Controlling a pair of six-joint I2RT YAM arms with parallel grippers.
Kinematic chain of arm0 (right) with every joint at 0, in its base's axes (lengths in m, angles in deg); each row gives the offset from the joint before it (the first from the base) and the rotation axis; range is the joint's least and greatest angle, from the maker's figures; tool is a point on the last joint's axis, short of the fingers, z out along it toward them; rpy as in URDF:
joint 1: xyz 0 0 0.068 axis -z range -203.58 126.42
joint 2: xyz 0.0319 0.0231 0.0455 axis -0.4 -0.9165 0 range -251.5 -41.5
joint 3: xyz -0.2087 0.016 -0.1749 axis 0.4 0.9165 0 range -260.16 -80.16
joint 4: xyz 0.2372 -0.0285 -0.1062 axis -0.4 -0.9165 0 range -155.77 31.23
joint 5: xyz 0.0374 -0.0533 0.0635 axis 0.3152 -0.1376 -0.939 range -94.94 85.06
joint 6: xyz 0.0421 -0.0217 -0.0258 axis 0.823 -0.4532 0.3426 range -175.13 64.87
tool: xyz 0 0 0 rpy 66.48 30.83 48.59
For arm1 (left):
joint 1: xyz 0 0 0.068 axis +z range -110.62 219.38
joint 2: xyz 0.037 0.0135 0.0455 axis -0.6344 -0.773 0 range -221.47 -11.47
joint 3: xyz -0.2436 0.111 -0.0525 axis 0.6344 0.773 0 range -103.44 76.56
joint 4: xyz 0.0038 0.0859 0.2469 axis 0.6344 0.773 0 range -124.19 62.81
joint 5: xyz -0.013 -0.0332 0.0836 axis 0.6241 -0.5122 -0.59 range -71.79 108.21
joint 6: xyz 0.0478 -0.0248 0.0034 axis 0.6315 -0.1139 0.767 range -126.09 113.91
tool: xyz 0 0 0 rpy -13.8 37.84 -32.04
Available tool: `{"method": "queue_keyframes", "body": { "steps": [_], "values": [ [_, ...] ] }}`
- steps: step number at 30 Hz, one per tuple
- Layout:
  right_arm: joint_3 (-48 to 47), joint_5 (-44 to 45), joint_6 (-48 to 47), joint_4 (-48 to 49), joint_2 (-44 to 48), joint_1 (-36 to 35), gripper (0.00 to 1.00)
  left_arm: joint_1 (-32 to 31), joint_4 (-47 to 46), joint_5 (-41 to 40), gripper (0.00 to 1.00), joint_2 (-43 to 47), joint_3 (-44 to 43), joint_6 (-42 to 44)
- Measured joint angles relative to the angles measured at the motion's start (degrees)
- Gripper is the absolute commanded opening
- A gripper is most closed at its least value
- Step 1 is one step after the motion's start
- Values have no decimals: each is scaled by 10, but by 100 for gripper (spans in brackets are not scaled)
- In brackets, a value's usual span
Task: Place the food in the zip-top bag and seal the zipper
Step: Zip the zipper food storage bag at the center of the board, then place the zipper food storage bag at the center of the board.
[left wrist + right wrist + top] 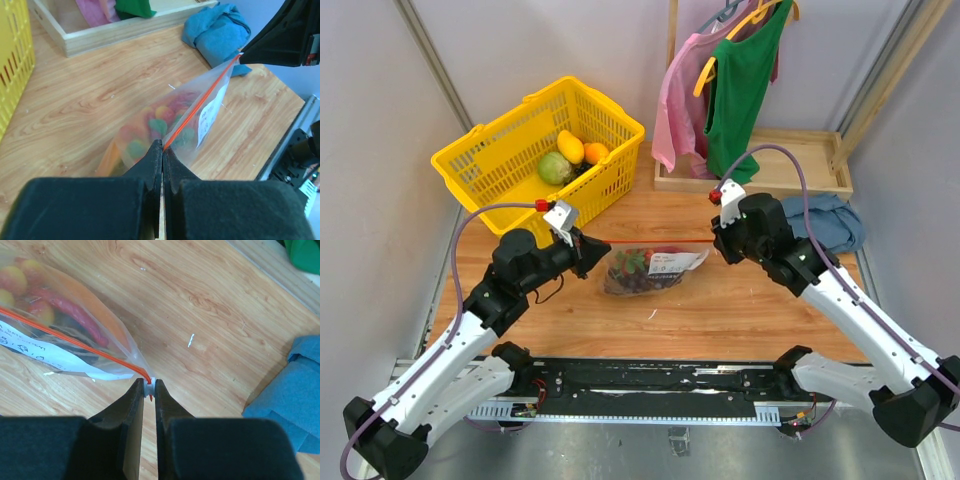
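Food (635,268) in zip-top bag (672,264), bag between left gripper (601,245) and right gripper (717,240), basket (480,150) behind-left on table (720,305), cloth (825,222) behind-right

Light wood-grain tabletop (740,300), plain pale grey walls (520,50) around it. Shallow wooden tray (820,150) at 1 o'clock, with pink and green garments on hangers (740,80) above. Crumpled blue cloth (835,222) at 3 o'clock.

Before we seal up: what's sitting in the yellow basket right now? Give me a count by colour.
green piece: 1
yellow piece: 1
orange piece: 1
Total: 3 pieces visible in the yellow basket. A dark patch beside them is too unclear to count.
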Motion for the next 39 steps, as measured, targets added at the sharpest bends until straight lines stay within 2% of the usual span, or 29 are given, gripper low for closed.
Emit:
{"method": "queue_keyframes", "body": {
  "steps": [7, 12, 19, 22, 27, 30, 35, 39],
  "values": [
    [0, 2, 12, -23, 12, 11, 1, 0, 9, 53, 0, -18, -9, -54],
    [-10, 12, 12, -16, -12, 40, 1, 1, -5, 62, 0, -89, -48, -71],
    [-45, 19, 12, 42, -59, 84, 3, 1, -39, 26, 0, -209, -158, -31],
    [-43, 0, 12, 74, -51, 90, 4, 1, -74, 22, 0, -223, -165, -12],
    [29, -53, 23, 141, -7, 92, 4, 2, -148, 42, 2, -223, -101, -16],
    [112, -87, 41, 172, 20, 93, 5, 3, -196, 63, 5, -215, -17, -45],
    [205, -140, 74, 180, 53, 93, 7, -5, -213, 93, 14, -172, 80, -98],
    [228, -162, 96, 184, 98, 93, 24, -14, -198, 99, 30, -99, 103, -121]
  ]
}}
